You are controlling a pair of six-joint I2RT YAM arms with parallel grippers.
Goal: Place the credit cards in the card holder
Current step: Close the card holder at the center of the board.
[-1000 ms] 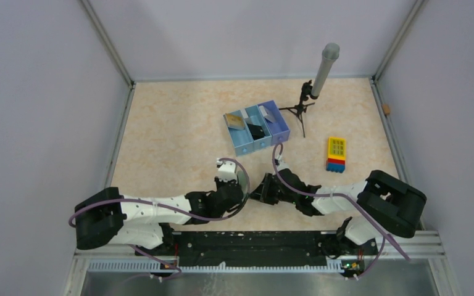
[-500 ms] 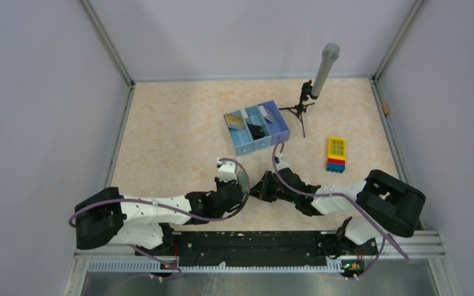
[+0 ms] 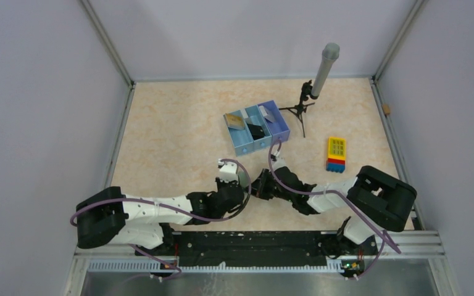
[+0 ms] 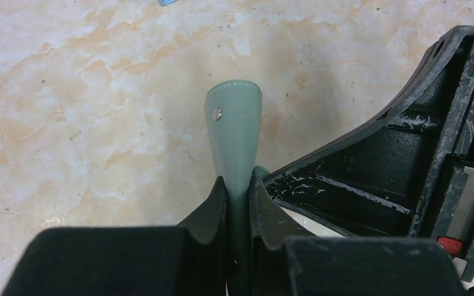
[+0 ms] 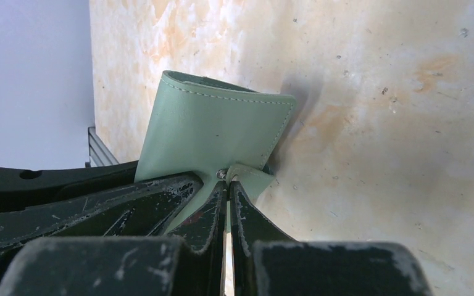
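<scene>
Near the front of the table [image 3: 173, 135], between our two arms, the card holder [image 4: 234, 142] stands on edge, folded shut and clamped in our left gripper [image 4: 237, 191]. Our right gripper [image 5: 228, 188] has just closed, its jaws now pinching the snap tab. We judge the holder ready to be pulled open, while the cards [image 3: 235, 121] wait in the blue tray [image 3: 251, 148].

The beige marbled tabletop [image 3: 173, 123] bears a blue three-compartment plastic tray [image 3: 257, 131] far centre, a black tripod [image 3: 299, 110] just right of it, and a yellow-topped toy brick block [image 3: 336, 154] at right
</scene>
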